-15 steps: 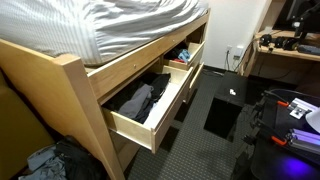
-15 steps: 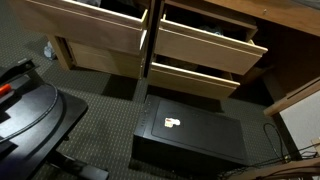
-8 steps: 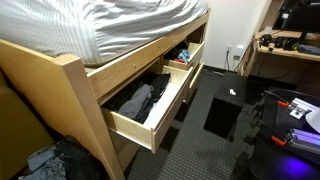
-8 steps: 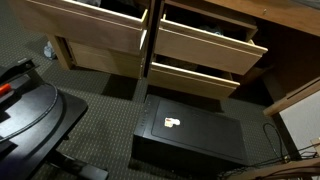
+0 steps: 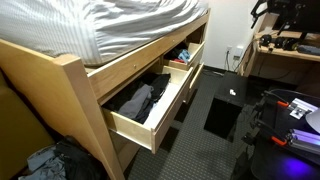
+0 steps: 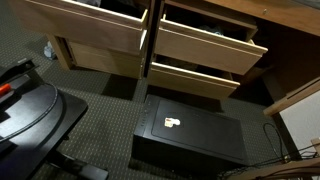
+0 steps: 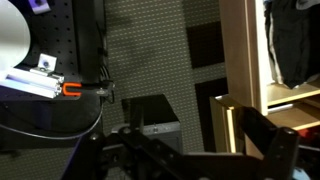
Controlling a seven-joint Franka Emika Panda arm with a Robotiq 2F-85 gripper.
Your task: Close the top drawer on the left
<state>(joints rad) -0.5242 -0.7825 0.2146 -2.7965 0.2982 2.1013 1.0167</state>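
Under the bed (image 5: 120,28), the top left drawer (image 6: 88,27) stands pulled out, its wooden front facing the room. The gripper (image 7: 190,152), seen in the wrist view and at the top right edge of the first outside view, hangs well apart from it, jaws spread and empty. A good close probably means laying the fingers flat against the middle of that front and pushing straight in, so the drawer does not skew on its runners.

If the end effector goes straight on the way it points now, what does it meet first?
The end effector would probably meet the black box on the carpet first; depth is unclear.
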